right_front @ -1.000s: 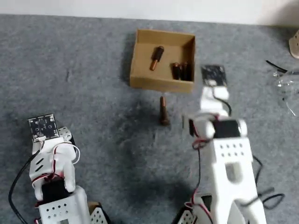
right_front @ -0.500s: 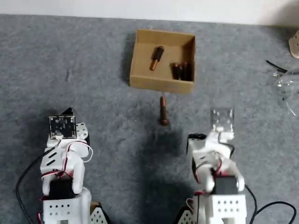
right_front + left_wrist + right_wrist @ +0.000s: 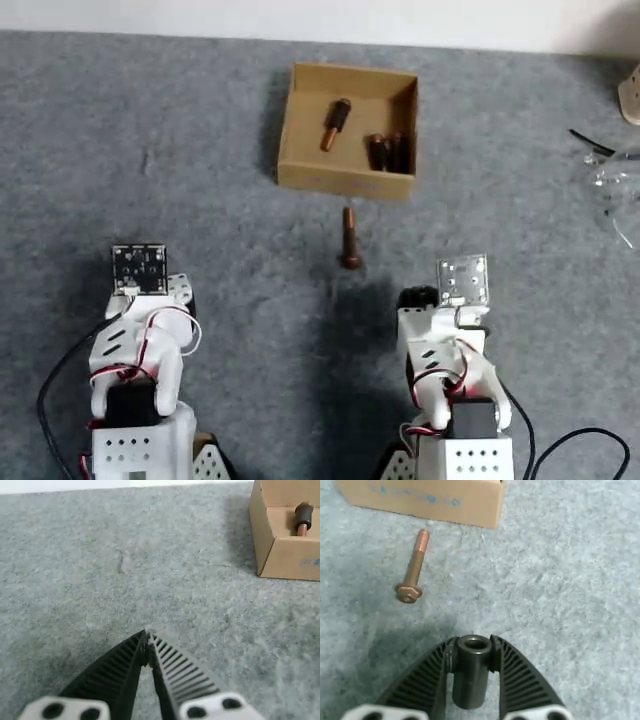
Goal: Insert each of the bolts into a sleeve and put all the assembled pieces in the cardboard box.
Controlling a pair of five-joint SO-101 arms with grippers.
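Bolts are mostly done. At left, the left gripper (image 3: pixel 147 637) sits pressed together, empty, over the carpet (image 3: pixel 220 230). In the middle, the cardboard box (image 3: pixel 345 180) holds several assembled pieces (image 3: pixel 336 124), and one bare bolt (image 3: pixel 349 238) lies just outside its near wall. At right, the right gripper (image 3: pixel 472 642) pinches a dark sleeve (image 3: pixel 470 675), not yet fitted to that bolt.
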